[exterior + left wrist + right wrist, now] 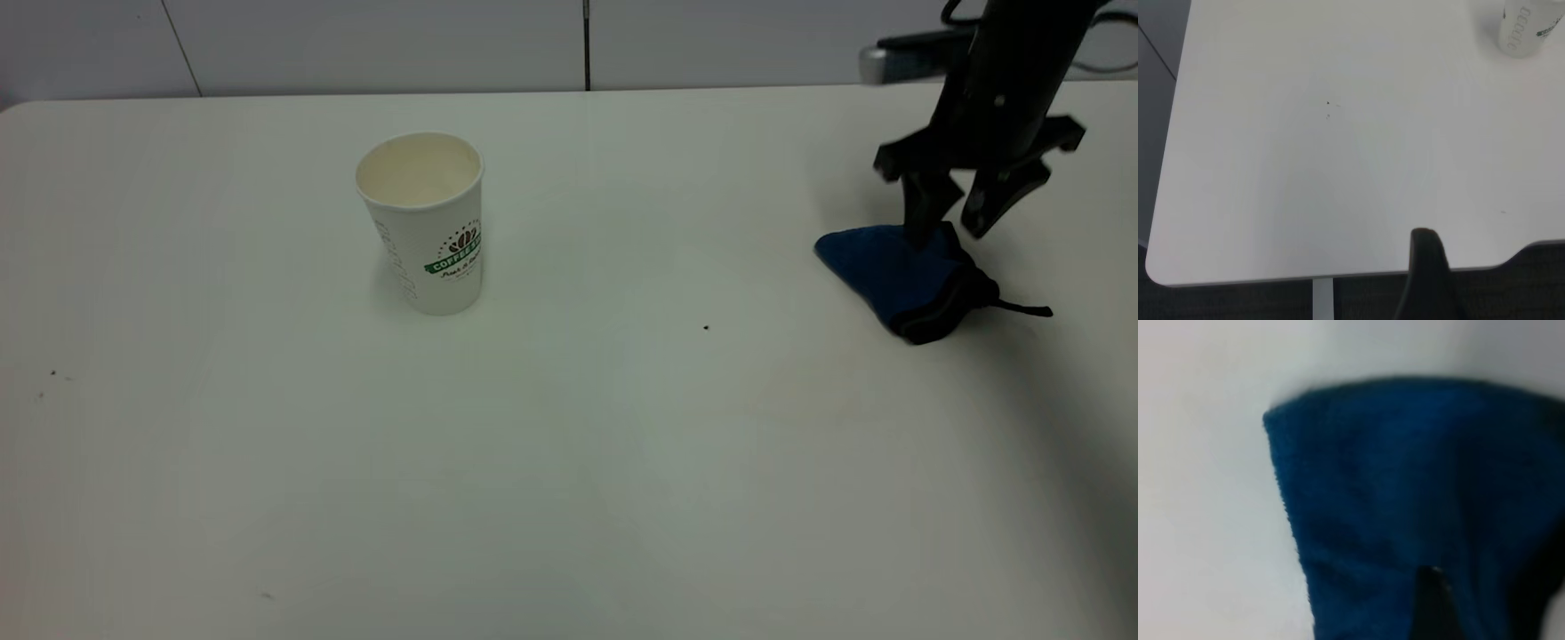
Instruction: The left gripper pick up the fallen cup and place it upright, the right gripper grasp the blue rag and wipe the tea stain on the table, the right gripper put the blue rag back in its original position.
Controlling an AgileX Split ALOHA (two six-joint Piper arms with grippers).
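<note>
Resting at the table's (569,462) right side, the blue rag (893,267) lies bunched in a soft wedge, its black edging and loop tab trailing toward the right edge. You can expect it to be light and limp: terry cloth that folds under a pinch, sags when lifted and drags a little on the smooth top, with nothing fragile about it. If you need to take hold again, the thick bunched fold at its upper side looks the surest place, since a thin corner would likely slip out.

Your right gripper (951,218) stands directly over that fold with its fingers spread apart; one fingertip touches or nearly touches the cloth, the other hangs free beside it, so the rag is let go rather than pinched. From the right wrist view the blue cloth fills most of what lies below.

Farther left the cup (427,222) stands upright, well apart from the rag. No amber tea stain shows anywhere. Your left gripper (1426,273) sits back at the table's edge, and I cannot tell its finger state.
</note>
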